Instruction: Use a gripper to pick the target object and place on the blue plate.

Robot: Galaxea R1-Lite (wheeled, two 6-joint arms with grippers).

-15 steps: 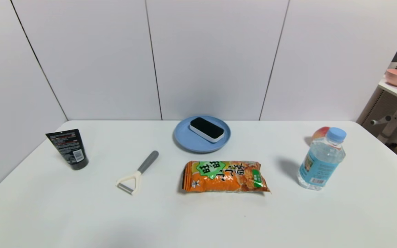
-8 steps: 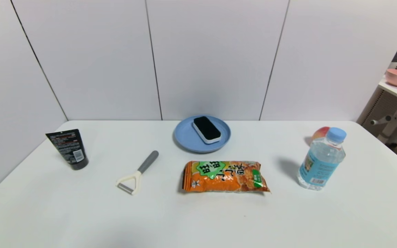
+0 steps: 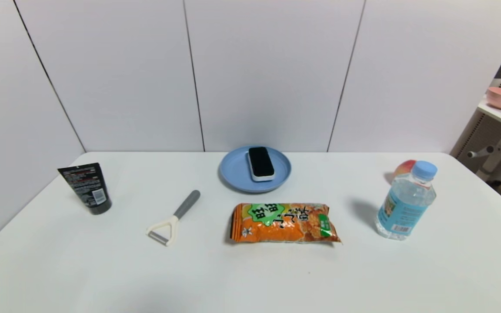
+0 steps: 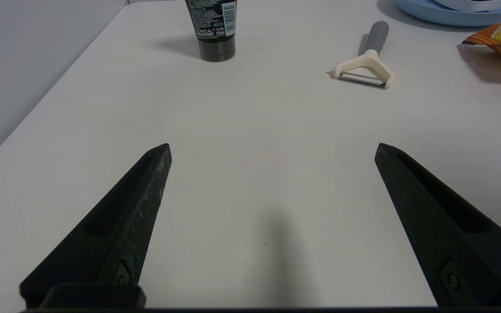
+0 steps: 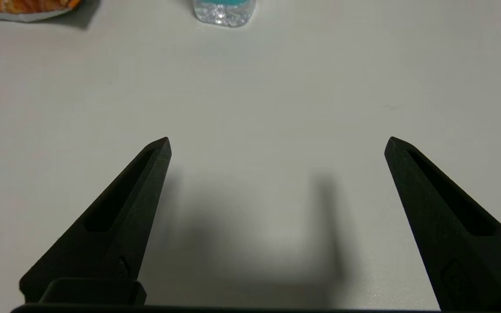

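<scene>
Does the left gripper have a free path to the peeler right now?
Probably yes: the left gripper is open over bare table, and nothing lies between it and the peeler.

A peach [image 3: 403, 167] sits half hidden behind the water bottle [image 3: 405, 201].

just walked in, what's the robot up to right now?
Nothing is being handled. The black-topped block already lies on the blue plate at the back of the table. The left gripper and right gripper are both open and empty, low over bare table near the robot. The job looks done.
</scene>
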